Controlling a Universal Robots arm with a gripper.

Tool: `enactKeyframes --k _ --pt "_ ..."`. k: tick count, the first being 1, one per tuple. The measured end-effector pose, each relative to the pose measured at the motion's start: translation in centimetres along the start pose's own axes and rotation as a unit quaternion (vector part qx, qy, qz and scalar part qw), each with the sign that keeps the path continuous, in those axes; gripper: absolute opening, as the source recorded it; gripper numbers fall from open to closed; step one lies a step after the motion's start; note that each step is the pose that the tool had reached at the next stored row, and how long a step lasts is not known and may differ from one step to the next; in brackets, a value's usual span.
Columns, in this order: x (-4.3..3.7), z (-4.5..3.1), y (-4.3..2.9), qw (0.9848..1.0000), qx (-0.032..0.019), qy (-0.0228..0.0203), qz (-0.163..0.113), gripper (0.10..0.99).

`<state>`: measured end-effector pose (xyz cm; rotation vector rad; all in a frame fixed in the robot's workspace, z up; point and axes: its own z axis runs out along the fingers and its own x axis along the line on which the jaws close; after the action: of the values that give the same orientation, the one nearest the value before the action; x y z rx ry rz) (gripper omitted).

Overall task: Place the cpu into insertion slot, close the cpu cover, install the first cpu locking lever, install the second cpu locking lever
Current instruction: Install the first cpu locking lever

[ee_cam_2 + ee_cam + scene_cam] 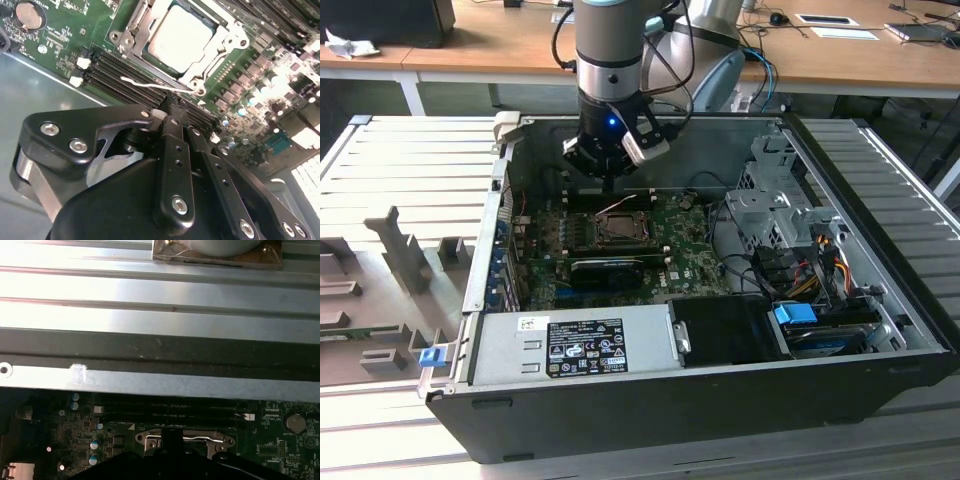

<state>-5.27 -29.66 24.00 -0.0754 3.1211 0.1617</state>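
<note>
The cpu (180, 37), a pale square chip, lies in the insertion slot (616, 230) on the green motherboard (695, 262). The cpu cover (227, 42), a metal frame plate, lies flat around the chip. A thin pale locking lever (150, 86) runs along the socket's edge beside the memory slots; in the exterior view it stands slightly above the socket. My gripper (167, 111) hangs just above the board's back edge behind the socket (610, 185). Its fingers are shut together with nothing visible between them. In the first wrist view the socket (182, 440) sits just past the dark gripper body.
The open computer case (500, 200) walls in the board. A long black expansion card (610, 268) lies in front of the socket, with the power supply (570, 345) nearer still. The drive cage (775, 215) and cables stand at the exterior view's right. Memory slots (120, 75) run beside the socket.
</note>
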Motion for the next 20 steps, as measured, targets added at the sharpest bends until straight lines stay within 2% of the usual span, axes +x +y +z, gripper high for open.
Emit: enactKeyframes --k 3,8,12,20 --pt "-0.35 0.62 -0.08 0.9999 0.0011 0.0011 -0.011 0.106" --pt "-0.88 0.85 0.03 0.9998 0.0011 0.0018 -0.017 0.106" --pt "-1.28 1.21 0.55 0.9998 0.0010 0.0017 -0.017 0.106" --pt "-1.95 1.67 0.54 0.9999 0.0011 0.0017 -0.016 0.106"
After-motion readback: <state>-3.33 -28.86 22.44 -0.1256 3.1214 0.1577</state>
